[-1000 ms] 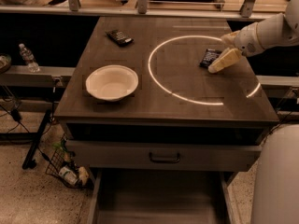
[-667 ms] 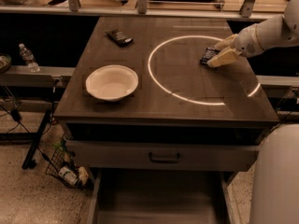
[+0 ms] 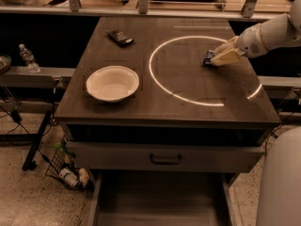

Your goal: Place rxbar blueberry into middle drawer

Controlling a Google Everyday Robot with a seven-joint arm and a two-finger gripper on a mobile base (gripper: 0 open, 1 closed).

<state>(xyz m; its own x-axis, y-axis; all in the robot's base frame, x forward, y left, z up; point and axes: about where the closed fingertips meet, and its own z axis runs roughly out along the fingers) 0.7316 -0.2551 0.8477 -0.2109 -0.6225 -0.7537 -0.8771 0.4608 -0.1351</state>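
Note:
The rxbar blueberry, a small dark flat bar, lies on the tabletop at the right, just inside the bright ring of light. My gripper comes in from the right on a white arm and sits right at the bar, covering its right end. Only the bar's left end shows. The middle drawer is pulled out at the bottom of the view, a wide grey tray with a flat bare floor, well below and in front of the gripper.
A white bowl stands on the table's left half. A blacker flat bar lies at the back left. A drawer front with a black curved handle sits above the open tray. A water bottle stands on the left rail.
My gripper has stayed nearly in place and closed its fingers at the bar. The bar, bowl and drawer have not moved.

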